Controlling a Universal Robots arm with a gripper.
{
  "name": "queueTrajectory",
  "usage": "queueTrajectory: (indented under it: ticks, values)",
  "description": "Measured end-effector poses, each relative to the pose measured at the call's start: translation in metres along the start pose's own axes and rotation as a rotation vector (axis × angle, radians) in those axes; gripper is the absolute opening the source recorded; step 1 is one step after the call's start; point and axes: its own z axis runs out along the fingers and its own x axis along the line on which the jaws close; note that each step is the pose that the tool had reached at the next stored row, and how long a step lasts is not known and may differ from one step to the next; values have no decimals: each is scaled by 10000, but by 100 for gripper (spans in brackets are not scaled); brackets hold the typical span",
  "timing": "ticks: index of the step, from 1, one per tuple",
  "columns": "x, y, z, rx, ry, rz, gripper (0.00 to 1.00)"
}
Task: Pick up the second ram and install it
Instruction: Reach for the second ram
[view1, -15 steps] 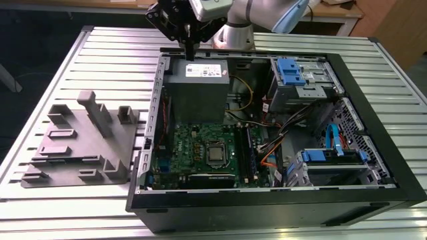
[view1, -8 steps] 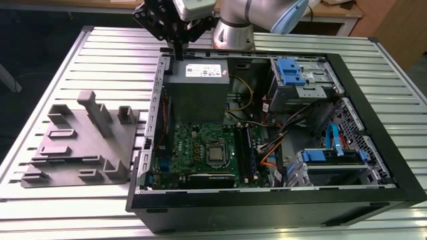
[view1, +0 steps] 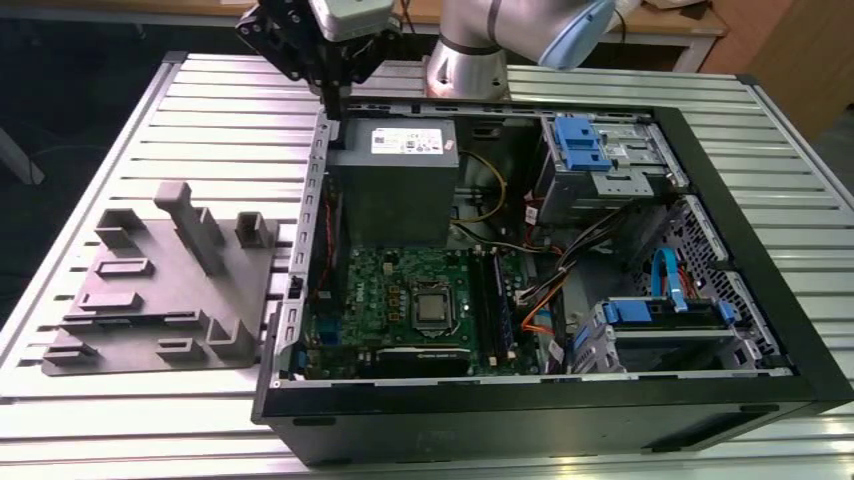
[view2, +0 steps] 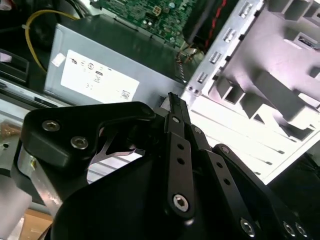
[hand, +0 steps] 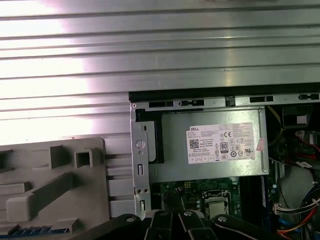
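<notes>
The gripper (view1: 332, 104) hangs at the upper left of the exterior view, above the back edge of the open computer case (view1: 805, 335), close to the grey power supply (view1: 394, 180). In the second wrist view its black fingers (view2: 178, 150) are drawn together until the tips meet, and I see nothing held between them. The grey plastic tray (view1: 147, 305) with upright blocks lies on the slatted metal table (view1: 227, 100), just beside the case on the exterior view's left. In the first wrist view, a thin blue strip with small teeth lies on this tray at the lower left corner of the frame; it seems to be the second ram (hand: 32, 231), but I cannot tell for certain. The green motherboard (view1: 387, 300) lies inside the case, below the power supply.
</notes>
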Motion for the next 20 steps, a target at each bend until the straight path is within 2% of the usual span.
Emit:
queueTrajectory:
  ticks: [5,7,20]
  values:
    - [134,-10,-5,1,-17,0,7]
    - [236,-18,-7,-2,-35,-3,7]
    - [594,-45,-17,-5,-82,-3,7]
